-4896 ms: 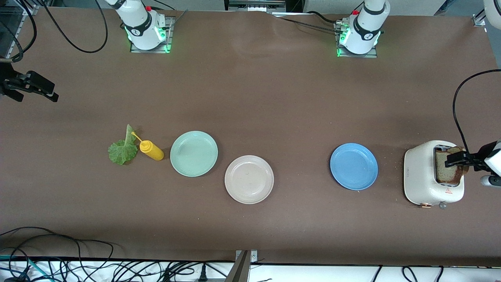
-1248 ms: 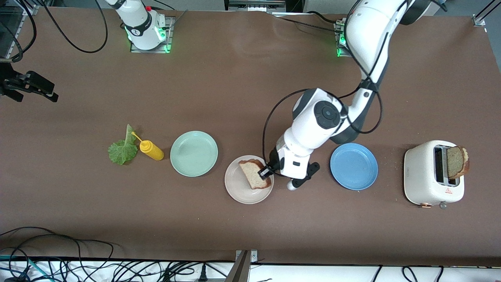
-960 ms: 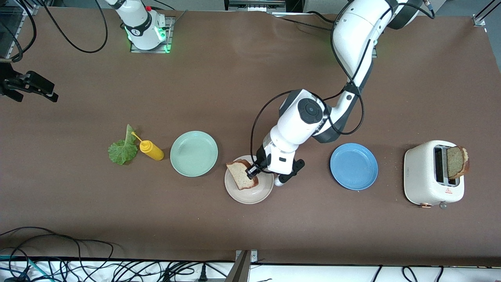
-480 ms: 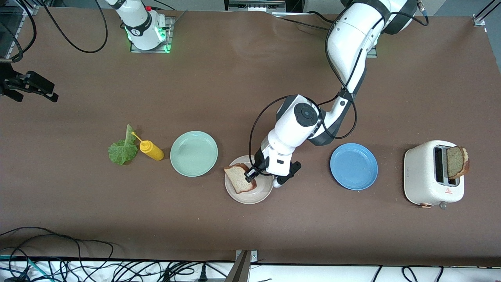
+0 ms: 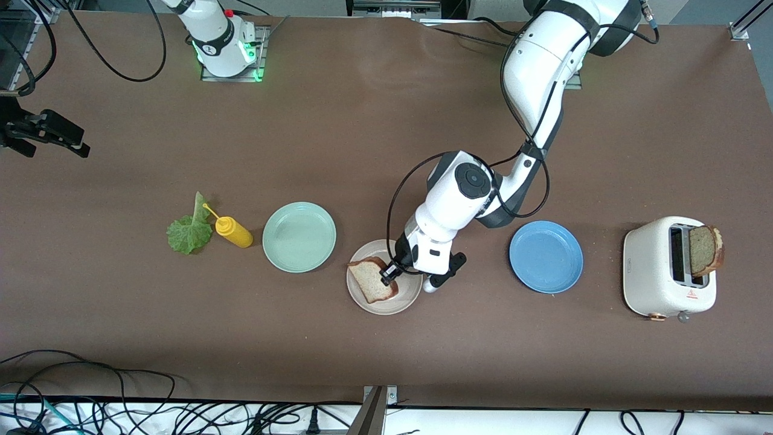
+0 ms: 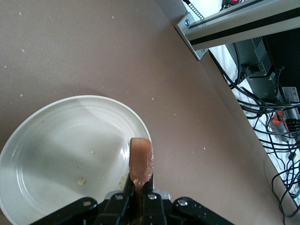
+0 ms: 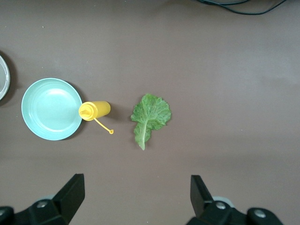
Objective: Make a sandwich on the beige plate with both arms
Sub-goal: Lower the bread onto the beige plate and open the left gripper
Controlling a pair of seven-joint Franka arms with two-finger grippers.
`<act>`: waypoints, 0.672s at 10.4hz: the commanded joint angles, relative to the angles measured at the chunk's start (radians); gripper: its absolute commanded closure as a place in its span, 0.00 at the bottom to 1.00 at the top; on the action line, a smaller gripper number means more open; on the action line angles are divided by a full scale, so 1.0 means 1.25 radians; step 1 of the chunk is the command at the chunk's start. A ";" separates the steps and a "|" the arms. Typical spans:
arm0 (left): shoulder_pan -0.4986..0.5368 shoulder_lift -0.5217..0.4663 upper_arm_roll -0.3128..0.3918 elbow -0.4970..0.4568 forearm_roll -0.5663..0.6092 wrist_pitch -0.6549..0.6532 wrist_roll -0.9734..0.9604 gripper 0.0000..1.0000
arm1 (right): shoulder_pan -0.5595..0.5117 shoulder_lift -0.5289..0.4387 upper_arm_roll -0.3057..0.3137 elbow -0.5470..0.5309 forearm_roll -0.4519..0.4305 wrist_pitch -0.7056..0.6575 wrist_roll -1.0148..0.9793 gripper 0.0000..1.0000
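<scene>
Brown slice: the left gripper (image 5: 389, 276) is pinching a slice of bread (image 5: 369, 282) by its edge and is holding it over the beige plate (image 5: 406, 300), tilted, with its lower edge at or close to the plate's floor; contact cannot be told.
Change: about five seconds ago this slice was being gripped in the toaster (image 5: 649, 266) at the left arm's end of the table; over the last second it has stayed over the plate, and it is now barely moving.
Left wrist view: the fingers (image 6: 145, 194) are clamping the slice (image 6: 140, 159) edge-on, with the plate (image 6: 56, 140) bare beneath apart from a few crumbs.
Meaning for the task: the bottom layer is arriving on the plate but is not yet let go; a likely next step is lowering it flat and opening the fingers.
Second slice: another piece of bread (image 5: 703, 249) is standing up out of the toaster, well apart from the plate.
Lettuce (image 5: 188, 232): it is lying flat on the table, well apart from the plate, past the green plate (image 5: 299, 237) and just beside the yellow bottle (image 5: 234, 231).
Right gripper (image 7: 136, 199): it is waiting high over the lettuce, fingers spread wide and empty.
Blue plate (image 5: 546, 257): it is sitting empty between the beige plate and the toaster.
</scene>
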 commanded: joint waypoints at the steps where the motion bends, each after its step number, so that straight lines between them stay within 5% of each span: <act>1: -0.019 0.003 0.016 0.008 -0.010 0.011 -0.006 0.95 | -0.006 0.002 0.003 0.012 0.013 -0.004 -0.001 0.00; 7: -0.019 0.005 0.016 0.007 -0.001 0.011 -0.006 0.67 | -0.006 0.003 0.003 0.012 0.012 -0.004 -0.001 0.00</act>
